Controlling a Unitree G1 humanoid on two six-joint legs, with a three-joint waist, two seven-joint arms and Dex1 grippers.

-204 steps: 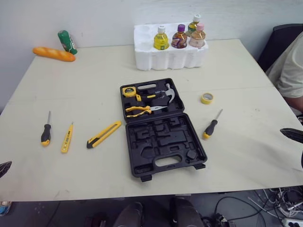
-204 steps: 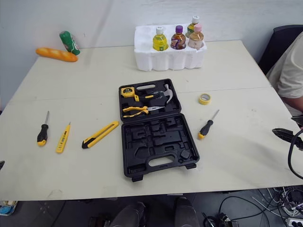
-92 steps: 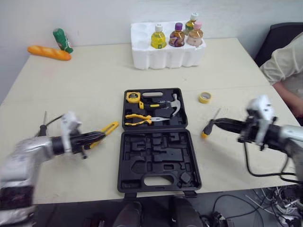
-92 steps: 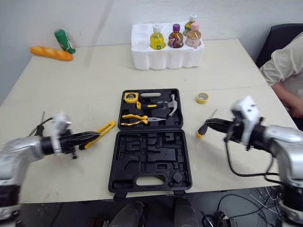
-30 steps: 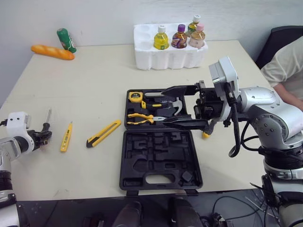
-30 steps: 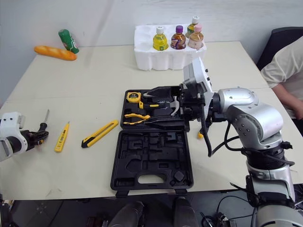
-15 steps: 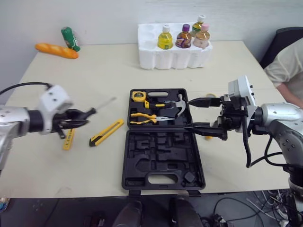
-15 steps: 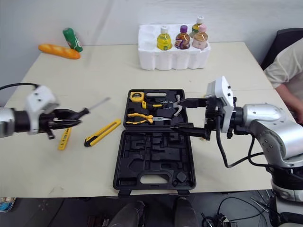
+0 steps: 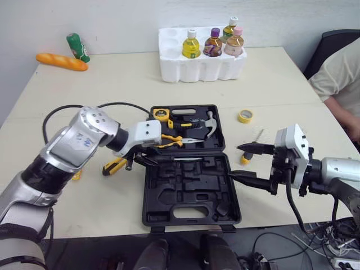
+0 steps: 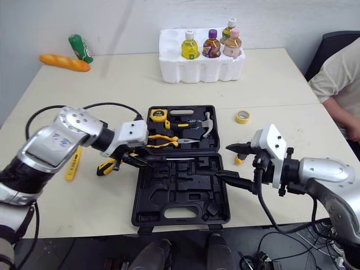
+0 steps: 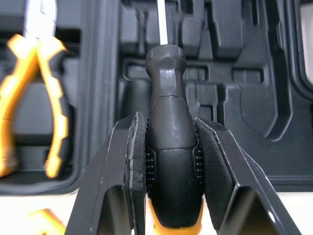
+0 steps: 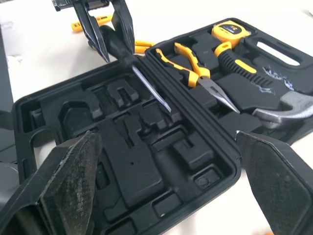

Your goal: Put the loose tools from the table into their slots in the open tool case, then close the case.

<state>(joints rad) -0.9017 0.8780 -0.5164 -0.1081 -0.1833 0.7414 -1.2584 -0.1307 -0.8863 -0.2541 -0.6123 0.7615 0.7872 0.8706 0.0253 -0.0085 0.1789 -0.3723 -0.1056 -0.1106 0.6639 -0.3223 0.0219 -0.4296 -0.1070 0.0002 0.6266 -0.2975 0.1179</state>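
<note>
The left gripper (image 11: 167,122) is clenched on a screwdriver (image 11: 165,73), its ribbed pads pressed to either side of the smooth black handle, which ends in a yellow cap. The left arm is bent at the elbow and reaches in across the pale, matte surface (image 9: 112,90). It holds the slim steel shaft level over the seam between the two halves of the open tool case (image 9: 169,197). The case is black moulded plastic; its near half is a grid of empty angular recesses. The far half holds yellow-handled pliers (image 9: 169,139), a round yellow tape measure (image 9: 160,115) and a steel-headed hammer (image 9: 205,125).

The right gripper (image 9: 236,162) hangs released by the case's right edge, forearm stretched in low from the side, its two tapered fingers spread wide with grainy pads (image 12: 73,171). Just beyond it lies a second screwdriver (image 9: 246,157), partly hidden. A yellow utility knife (image 9: 114,166) lies left of the case, beside the left gripper, and a ring of yellow tape (image 9: 245,116) lies well to the right.
</note>
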